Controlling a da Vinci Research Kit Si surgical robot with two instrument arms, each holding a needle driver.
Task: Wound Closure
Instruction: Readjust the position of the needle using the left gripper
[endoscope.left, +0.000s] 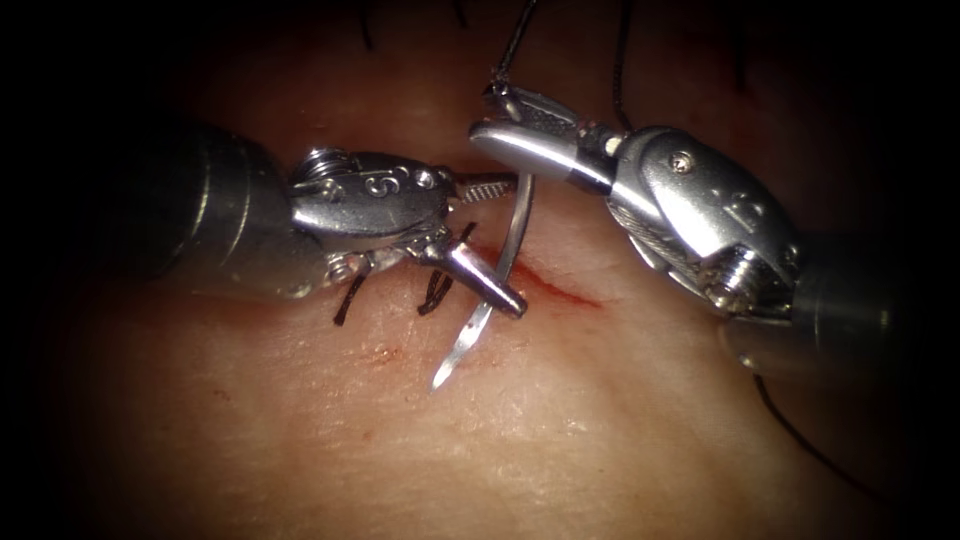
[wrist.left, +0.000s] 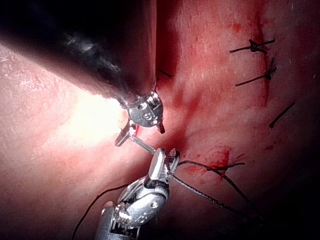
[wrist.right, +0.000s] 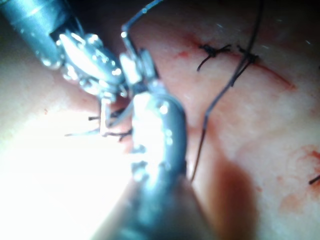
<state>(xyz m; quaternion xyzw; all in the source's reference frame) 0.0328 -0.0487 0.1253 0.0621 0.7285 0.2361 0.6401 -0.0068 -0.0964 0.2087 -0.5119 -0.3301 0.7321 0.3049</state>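
The curved needle hangs free above the tissue, its tip pointing down and left, just left of the cut. My right tool comes in from the upper right, jaws shut on the needle near its tail end. Dark thread runs upward from those jaws. My left tool stands open, one jaw on each side of the needle's mid-curve, not closed on it. In the left wrist view the needle spans between the left tool and the right tool.
Tied stitches with short dark thread ends sit under the left tool, and two more stitches lie further along the cut. A loose strand of thread trails off at the lower right. Red fluid marks the cut's edges.
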